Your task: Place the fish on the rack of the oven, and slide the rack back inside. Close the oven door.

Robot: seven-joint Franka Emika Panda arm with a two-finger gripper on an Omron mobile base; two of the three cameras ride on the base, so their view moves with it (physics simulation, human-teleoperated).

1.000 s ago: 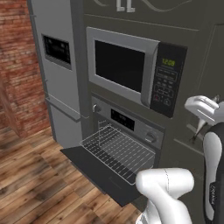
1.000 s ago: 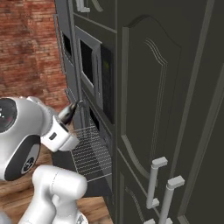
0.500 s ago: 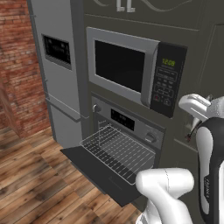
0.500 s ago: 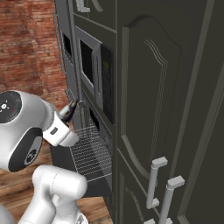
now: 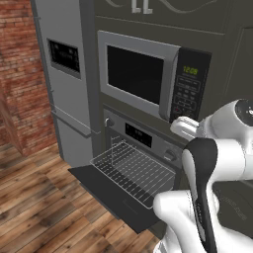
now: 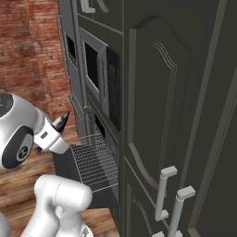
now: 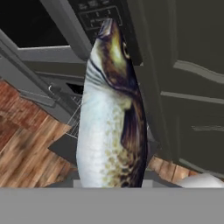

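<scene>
The fish [image 7: 111, 113] hangs close before the hand camera, pale-bellied with a dark speckled back, and hides the fingertips. In the right base view the fish [image 6: 62, 120] pokes out dark and pointed from my gripper [image 6: 55, 128], which is shut on it. That gripper [image 5: 182, 127] hovers in front of the microwave keypad, above and right of the rack. The wire rack [image 5: 133, 170] is pulled out over the oven door [image 5: 106, 190], which lies open and flat. The oven [image 5: 143, 137] shows its control strip and knobs just above.
A silver-framed microwave [image 5: 143, 74] sits above the oven. A tall grey fridge [image 5: 66, 84] stands to its left and dark cabinet doors [image 6: 162, 106] to its right. Wooden floor [image 5: 39, 207] and a brick wall [image 5: 17, 74] lie on the left.
The hand with the fish has swung left, from beside the cabinet to in front of the microwave keypad. Rack and door have not moved.
</scene>
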